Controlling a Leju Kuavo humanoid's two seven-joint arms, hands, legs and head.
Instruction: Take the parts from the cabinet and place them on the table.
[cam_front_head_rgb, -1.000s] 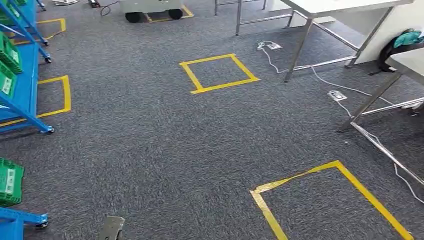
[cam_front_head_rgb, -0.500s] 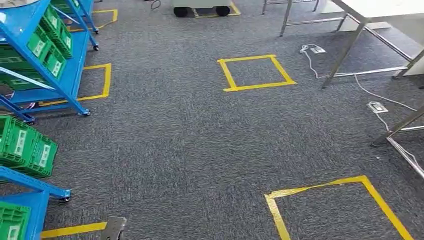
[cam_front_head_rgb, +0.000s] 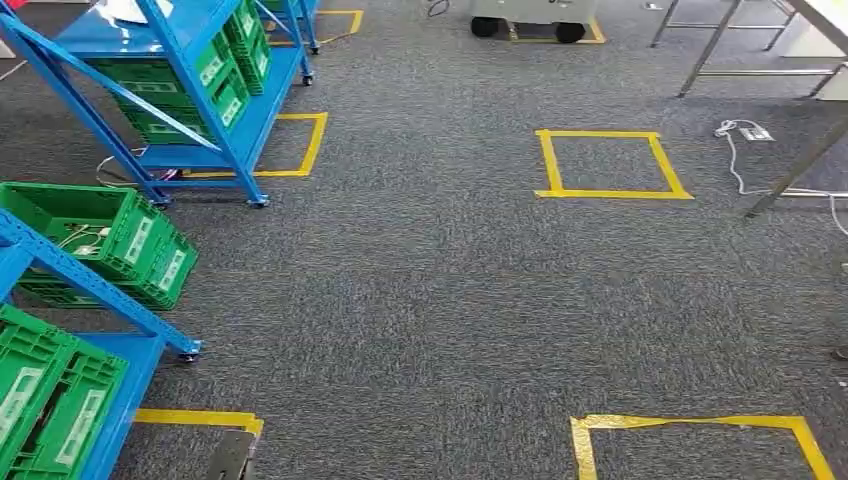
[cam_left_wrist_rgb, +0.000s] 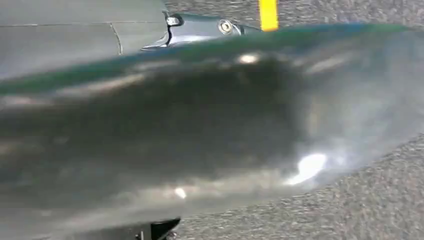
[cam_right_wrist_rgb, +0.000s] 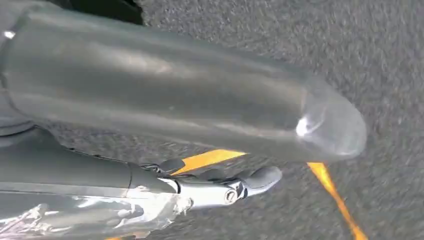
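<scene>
Two blue racks stand at the left in the head view. The far rack (cam_front_head_rgb: 190, 40) carries green bins (cam_front_head_rgb: 222, 78). Between the racks a green bin (cam_front_head_rgb: 110, 240) with pale wiry parts (cam_front_head_rgb: 80, 236) inside stands stacked on the floor, and more green bins (cam_front_head_rgb: 50, 400) lie on the near rack's lowest shelf. In the left wrist view my left hand (cam_left_wrist_rgb: 200, 140) is a blurred grey thumb over carpet, with a dark finger (cam_left_wrist_rgb: 200, 26) stretched out past it and nothing held. My right hand (cam_right_wrist_rgb: 190, 125) hangs over the carpet with its dark fingers (cam_right_wrist_rgb: 250, 181) extended and nothing in them.
Yellow tape squares mark the grey carpet at the middle (cam_front_head_rgb: 610, 163), by the far rack (cam_front_head_rgb: 295, 145) and at the near right (cam_front_head_rgb: 700, 435). Metal table legs (cam_front_head_rgb: 715, 45) and a power strip with cable (cam_front_head_rgb: 750, 132) sit at the far right. A wheeled unit (cam_front_head_rgb: 530, 18) stands at the back.
The whole view has swung left: the racks and green bins have come in from the left and the tables have slid off to the right. The camera moved, not the things.
</scene>
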